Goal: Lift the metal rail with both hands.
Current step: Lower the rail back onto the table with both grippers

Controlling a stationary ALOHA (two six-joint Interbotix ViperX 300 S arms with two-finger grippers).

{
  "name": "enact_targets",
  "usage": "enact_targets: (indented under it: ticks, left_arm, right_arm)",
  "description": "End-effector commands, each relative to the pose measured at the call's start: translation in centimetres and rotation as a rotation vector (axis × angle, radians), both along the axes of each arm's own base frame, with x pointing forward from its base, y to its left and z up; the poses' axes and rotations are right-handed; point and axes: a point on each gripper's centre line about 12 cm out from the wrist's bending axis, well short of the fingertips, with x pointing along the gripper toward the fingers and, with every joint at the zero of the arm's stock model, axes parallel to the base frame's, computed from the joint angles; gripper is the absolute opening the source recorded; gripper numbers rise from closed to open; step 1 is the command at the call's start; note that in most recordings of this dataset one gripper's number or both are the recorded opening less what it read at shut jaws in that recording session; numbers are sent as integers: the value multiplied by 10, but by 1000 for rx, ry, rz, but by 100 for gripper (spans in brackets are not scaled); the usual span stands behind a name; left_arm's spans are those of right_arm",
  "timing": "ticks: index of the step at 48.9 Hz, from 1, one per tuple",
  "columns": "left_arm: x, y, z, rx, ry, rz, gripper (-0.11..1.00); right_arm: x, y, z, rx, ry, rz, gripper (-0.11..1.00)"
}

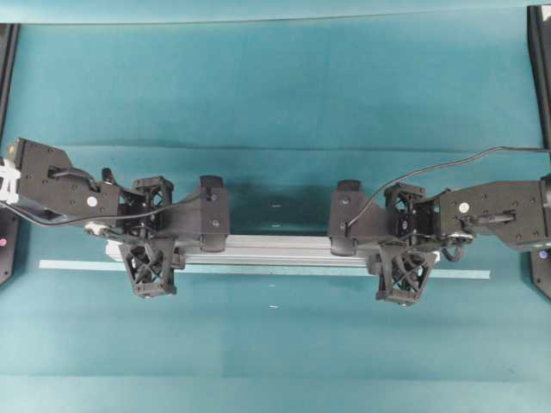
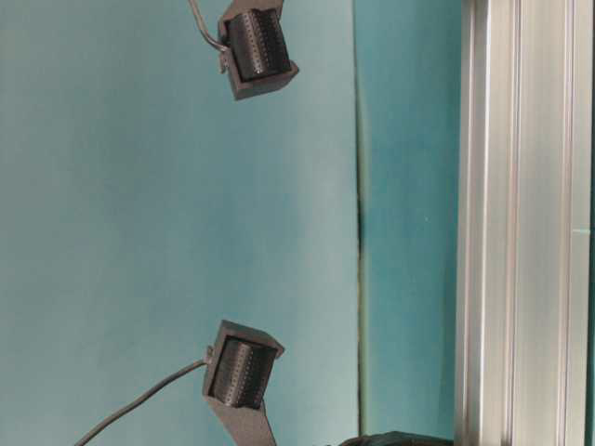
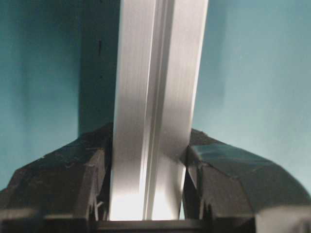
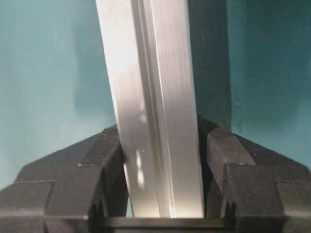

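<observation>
The metal rail [image 1: 275, 249] is a long silver grooved bar lying left to right across the middle of the teal table. My left gripper [image 1: 148, 241] is shut on it near its left end and my right gripper [image 1: 403, 245] near its right end. In the left wrist view the rail [image 3: 155, 73] runs straight up between the black fingers [image 3: 97, 160] of the left gripper [image 3: 150, 145], which press on both sides. The right wrist view shows the same: the rail [image 4: 146, 73] is clamped in the right gripper [image 4: 160, 136]. A wide dark shadow lies beside the rail, which looks raised off the cloth.
A thin pale-teal tape strip [image 1: 258, 269] lies on the cloth just in front of the rail. Black frame posts [image 1: 538, 69] stand at the table's side edges. In the table-level view the rail [image 2: 521, 223] fills the right side, with two black boxes on cables [image 2: 240, 373] beside it.
</observation>
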Motion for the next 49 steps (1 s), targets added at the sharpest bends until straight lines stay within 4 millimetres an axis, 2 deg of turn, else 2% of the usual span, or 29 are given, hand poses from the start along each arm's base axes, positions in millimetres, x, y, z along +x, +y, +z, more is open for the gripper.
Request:
enact_targets:
  ticks: [1,42,45,49]
  left_arm:
    - [8,3,8,-27,-61,66,30]
    - [6,0,5,-20,-66,40,30]
    - [5,0,4,-20,-63,38,30]
    - [3,0,4,-19,-56,38,32]
  right_arm:
    - [-3,1,-8,4,32,-8,41]
    - [-2,0,-8,8,27,-17,40]
    - [-1,1,-7,16,27,-25,47]
    - [-2,2,-8,30,28,-39,70]
